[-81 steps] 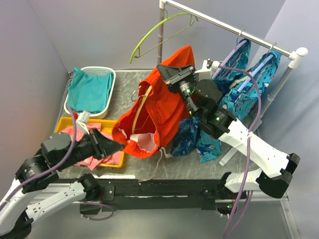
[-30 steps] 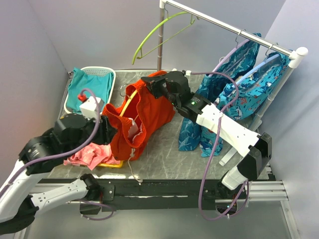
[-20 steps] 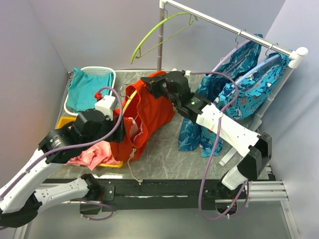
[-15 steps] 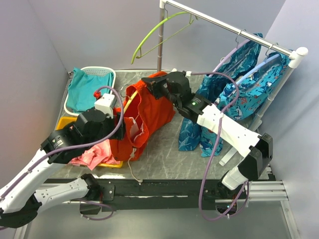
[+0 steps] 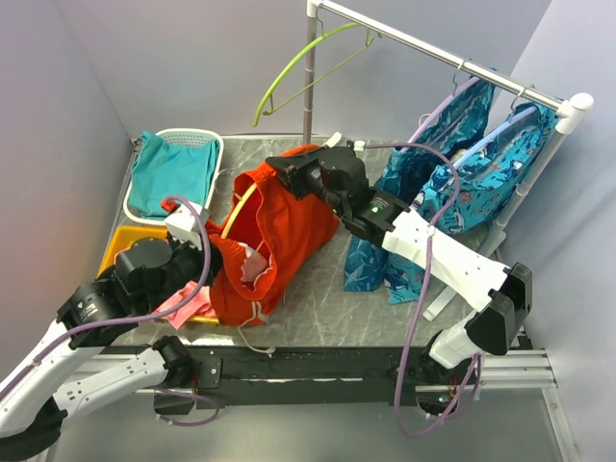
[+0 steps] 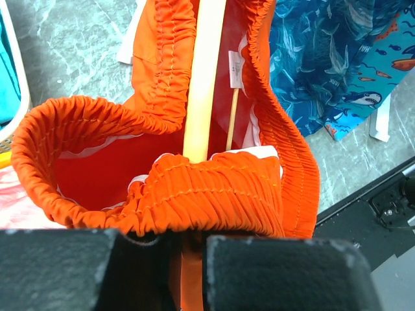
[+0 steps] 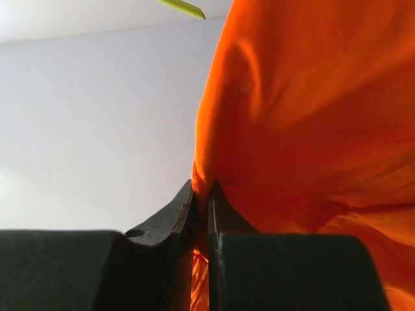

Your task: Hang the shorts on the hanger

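The red-orange shorts (image 5: pixel 289 226) hang stretched between my two grippers over the table's middle. The yellow hanger (image 5: pixel 234 200) runs inside the open waistband; the left wrist view shows its flat bar (image 6: pixel 202 84) passing through the gathered waist (image 6: pixel 214 194). My left gripper (image 5: pixel 214 262) is shut on the near waistband (image 6: pixel 189 238); the hanger's end seems to sit between the fingers too. My right gripper (image 5: pixel 281 171) is shut on a fold of the shorts' far end (image 7: pixel 202 194). The pale drawstring (image 5: pixel 252 337) trails on the table.
A white basket (image 5: pixel 217 154) with a teal cloth stands back left. A yellow tray (image 5: pixel 120 241) holds a pink cloth (image 5: pixel 183 303). A rack rail (image 5: pixel 423 48) carries a lime-green hanger (image 5: pixel 308 63) and teal patterned garments (image 5: pixel 452 183). The rack pole (image 5: pixel 310 106) stands just behind the shorts.
My left arm has moved slightly toward the back left, pulling the waistband lower. The shorts hang narrower and lower. My right gripper has shifted slightly, still gripping.
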`<move>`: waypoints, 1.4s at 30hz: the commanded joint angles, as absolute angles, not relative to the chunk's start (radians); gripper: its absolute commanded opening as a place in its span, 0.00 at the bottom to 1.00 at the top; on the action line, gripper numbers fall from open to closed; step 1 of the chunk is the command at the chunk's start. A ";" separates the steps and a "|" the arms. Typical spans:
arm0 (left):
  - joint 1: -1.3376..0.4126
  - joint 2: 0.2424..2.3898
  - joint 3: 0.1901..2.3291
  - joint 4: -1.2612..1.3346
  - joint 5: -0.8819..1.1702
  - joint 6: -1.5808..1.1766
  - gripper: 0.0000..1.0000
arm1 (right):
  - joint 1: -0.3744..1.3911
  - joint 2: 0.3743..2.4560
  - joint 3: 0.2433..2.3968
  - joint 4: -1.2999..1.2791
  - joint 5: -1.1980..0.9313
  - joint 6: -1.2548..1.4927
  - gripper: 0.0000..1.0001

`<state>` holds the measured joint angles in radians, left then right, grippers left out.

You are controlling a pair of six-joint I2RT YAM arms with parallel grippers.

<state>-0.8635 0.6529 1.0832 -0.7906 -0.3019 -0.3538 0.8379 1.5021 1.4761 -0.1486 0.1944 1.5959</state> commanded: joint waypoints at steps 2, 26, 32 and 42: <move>-0.851 0.620 1.155 -0.728 -0.330 -0.370 0.01 | 0.874 1.450 1.526 -0.138 0.193 1.464 0.26; -0.853 0.640 1.345 -0.962 -0.288 -0.281 0.01 | 1.199 1.353 1.640 -0.419 0.666 0.665 0.74; -0.853 0.680 1.422 -1.021 -0.244 -0.236 0.01 | 1.282 1.429 1.698 -0.517 0.733 0.560 0.71; -0.851 0.719 1.465 -1.074 -0.245 -0.199 0.01 | 1.394 1.517 1.752 -0.581 0.835 0.531 0.76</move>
